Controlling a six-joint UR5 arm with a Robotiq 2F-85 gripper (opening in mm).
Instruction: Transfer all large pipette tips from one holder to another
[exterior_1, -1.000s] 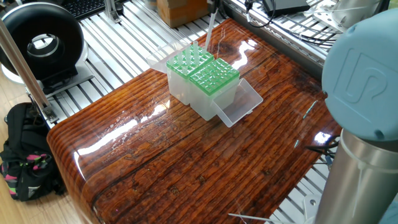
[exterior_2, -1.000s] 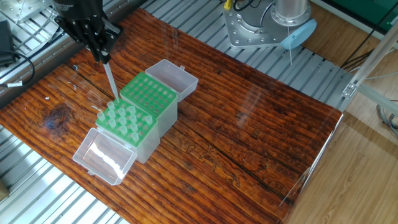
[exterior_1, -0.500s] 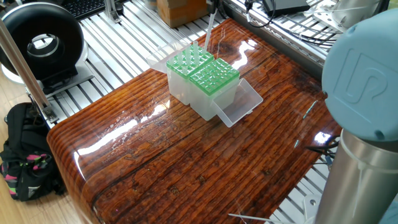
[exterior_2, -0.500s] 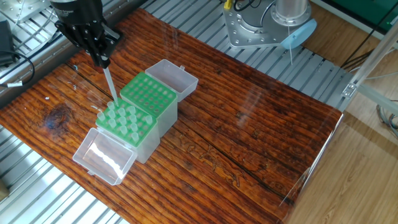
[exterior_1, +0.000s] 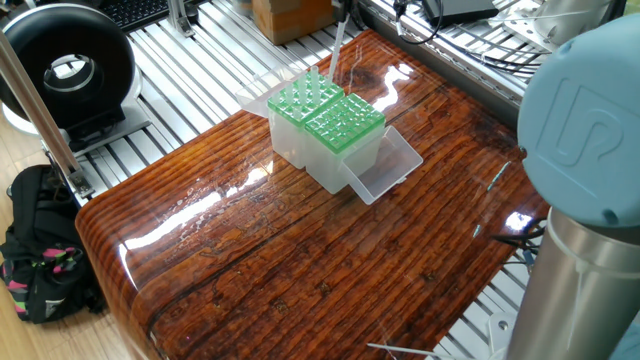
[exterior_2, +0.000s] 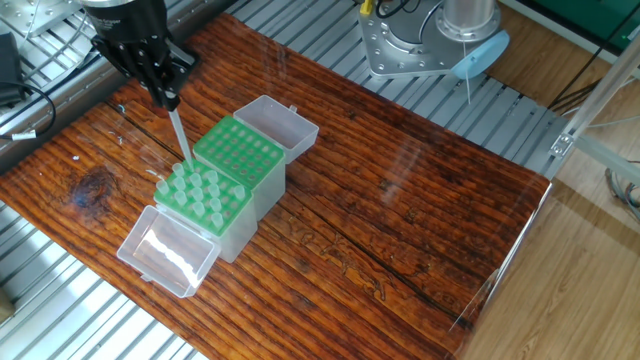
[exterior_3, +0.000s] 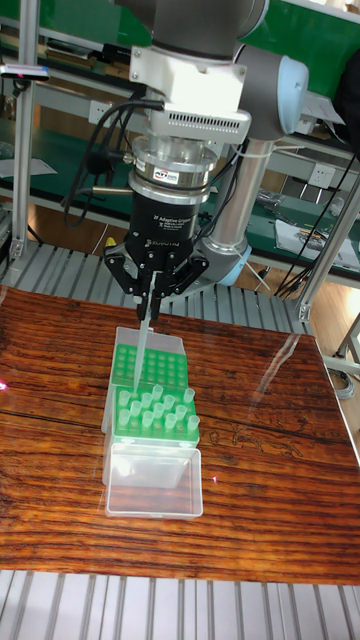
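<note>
Little has changed over the last second: the gripper (exterior_2: 167, 99) has dropped slightly over the racks and stays clamped on one large pipette tip (exterior_2: 178, 133), which hangs point-down over the far left corner of the partly filled holder (exterior_2: 197, 195). In the tall fixed view the fingers (exterior_3: 139, 296) pinch the tip's upper end, its point hanging level with the tops of the large pipette tips (exterior_3: 156, 409) standing in rows in that near rack. Just beyond, touching it, sits the second green holder (exterior_3: 160, 362), its holes empty as far as the views show. Both boxes keep their place on the glossy wooden table (exterior_2: 400, 220), clear lids (exterior_2: 168, 252) folded open on either side.
</note>
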